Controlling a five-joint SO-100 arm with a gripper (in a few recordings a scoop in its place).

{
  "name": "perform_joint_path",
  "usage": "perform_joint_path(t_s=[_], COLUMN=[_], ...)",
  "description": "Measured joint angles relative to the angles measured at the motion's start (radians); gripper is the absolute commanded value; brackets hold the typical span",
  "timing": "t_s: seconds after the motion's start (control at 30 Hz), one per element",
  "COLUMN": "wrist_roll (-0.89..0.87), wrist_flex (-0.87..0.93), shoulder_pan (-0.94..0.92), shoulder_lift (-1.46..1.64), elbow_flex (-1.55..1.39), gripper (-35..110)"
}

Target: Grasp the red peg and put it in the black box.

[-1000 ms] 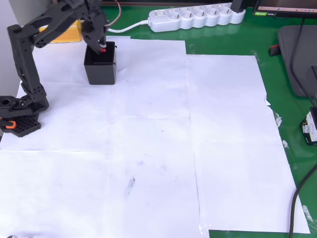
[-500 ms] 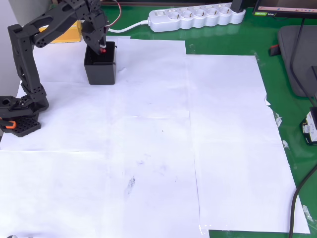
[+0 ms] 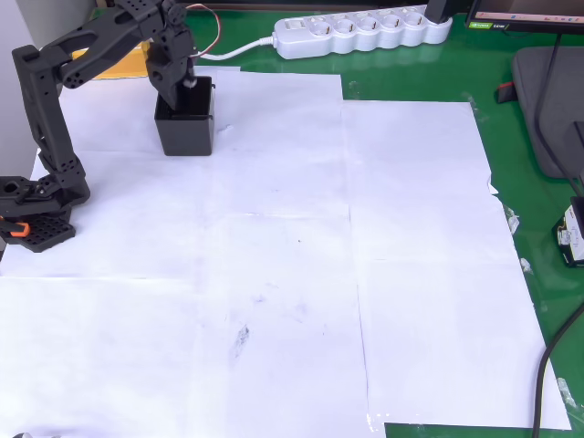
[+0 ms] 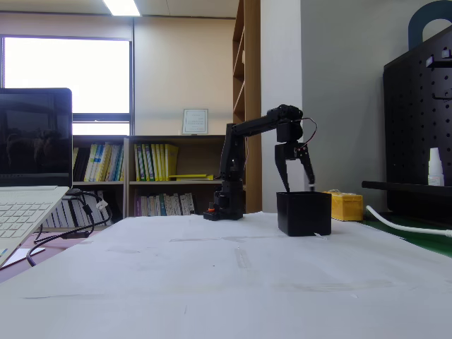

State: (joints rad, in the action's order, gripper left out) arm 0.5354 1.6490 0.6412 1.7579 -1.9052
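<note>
Looking down in the overhead view, the gripper (image 3: 187, 85) hangs over the black box (image 3: 185, 132) at far left; fingers unclear, red peg unseen. Fixed view: fingers (image 4: 308, 171) spread apart, empty, just above the box's (image 4: 304, 213) rim.

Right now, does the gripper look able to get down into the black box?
Probably yes: the gripper hangs open directly above the black box, whose top is open, with nothing between them in the fixed view.
</note>
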Motion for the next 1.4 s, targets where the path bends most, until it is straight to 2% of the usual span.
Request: perform_joint_path(t_s=[0.07,0.13,0.17,0.23,0.77,0.93,1.03,1.2,1.4], wrist_roll=[0.000,0.000,0.000,0.000,0.015,0.115,0.221,0.428,0.603], wrist_flex=[-0.005,-0.005,-0.005,-0.006,0.021,0.115,0.120,-0.011,-0.359], shoulder_pan=[-0.014,-0.028,-0.028,-0.026,-0.075,-0.147,-0.252,-0.483,-0.629], shoulder_lift=[0.000,0.000,0.000,0.000,-0.066,-0.172,-0.282,-0.518,-0.792], elbow_flex=[0.000,0.000,0.000,0.000,0.000,-0.002,0.018,0.247,0.750], gripper=[38,30,23,0,0,0,0,0,0])
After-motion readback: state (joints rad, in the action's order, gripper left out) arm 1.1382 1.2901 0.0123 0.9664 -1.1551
